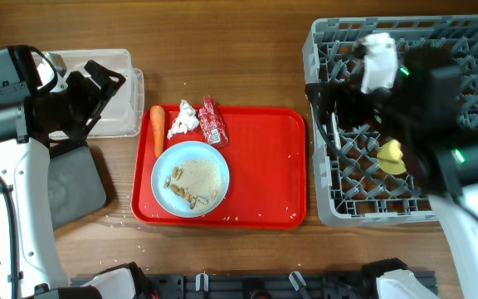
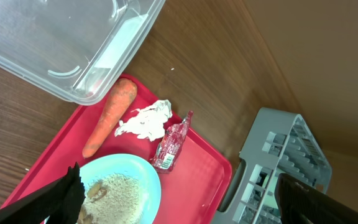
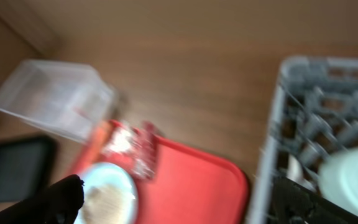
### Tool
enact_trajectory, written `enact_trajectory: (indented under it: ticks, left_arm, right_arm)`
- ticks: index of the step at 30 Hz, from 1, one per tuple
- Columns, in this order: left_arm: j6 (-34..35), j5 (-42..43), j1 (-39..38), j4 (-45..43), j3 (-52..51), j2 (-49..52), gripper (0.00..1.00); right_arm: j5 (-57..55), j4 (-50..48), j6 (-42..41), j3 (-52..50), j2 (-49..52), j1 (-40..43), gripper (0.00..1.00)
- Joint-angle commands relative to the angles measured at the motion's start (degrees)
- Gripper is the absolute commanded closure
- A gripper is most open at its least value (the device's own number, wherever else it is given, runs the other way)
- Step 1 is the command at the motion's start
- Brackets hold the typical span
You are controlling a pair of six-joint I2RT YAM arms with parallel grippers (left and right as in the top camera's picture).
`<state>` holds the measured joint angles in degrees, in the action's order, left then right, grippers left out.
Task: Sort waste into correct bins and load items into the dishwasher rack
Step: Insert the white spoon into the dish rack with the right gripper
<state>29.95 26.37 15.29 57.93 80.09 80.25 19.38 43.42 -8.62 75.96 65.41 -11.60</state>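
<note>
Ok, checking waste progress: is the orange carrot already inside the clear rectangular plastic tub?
No, the orange carrot lies on the red serving tray's edge, outside the clear rectangular plastic tub.

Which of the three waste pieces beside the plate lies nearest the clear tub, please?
The orange carrot, along the red tray's left rim; its thick end nearly meets the clear tub. The white tissue and red wrapper lie farther right.

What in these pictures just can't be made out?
- Overhead: the blurred right arm hides much of the dishwasher rack's contents.
- Right wrist: motion blur; a pale round item in the rack is cut off by the edge.
- Overhead: the left arm covers part of the black tray.
</note>
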Motion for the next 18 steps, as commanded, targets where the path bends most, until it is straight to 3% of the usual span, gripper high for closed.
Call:
enact_trajectory:
  ticks: [1, 2, 8, 13, 18]
  left_arm:
    - [0.52, -0.11, 0.26, 0.00, 0.39, -0.37, 0.00]
    - [0.52, -0.11, 0.26, 0.00, 0.39, -0.37, 0.00]
    - [0.52, -0.13, 0.26, 0.00, 0.39, -0.37, 0.00]
    - [0.52, -0.11, 0.26, 0.00, 0.39, -0.37, 0.00]
    - [0.52, -0.11, 0.26, 0.00, 0.39, -0.37, 0.00]
  right_arm:
    - [5.33, -0.57, -16.22, 0.70, -6.21, -0.17, 0.00]
    - [5.03, -0.52, -21.14, 0.70, -7.52, -0.17, 0.00]
    - [-10.67, 11.23, -17.97, 0.68, -13.73, -0.15, 0.00]
    - [-13.62, 10.05, -0.87, -0.09, -16.15, -0.17, 0.00]
    - [-13.64, 0.48, 7.08, -9.05, -22.86, -0.09, 0.00]
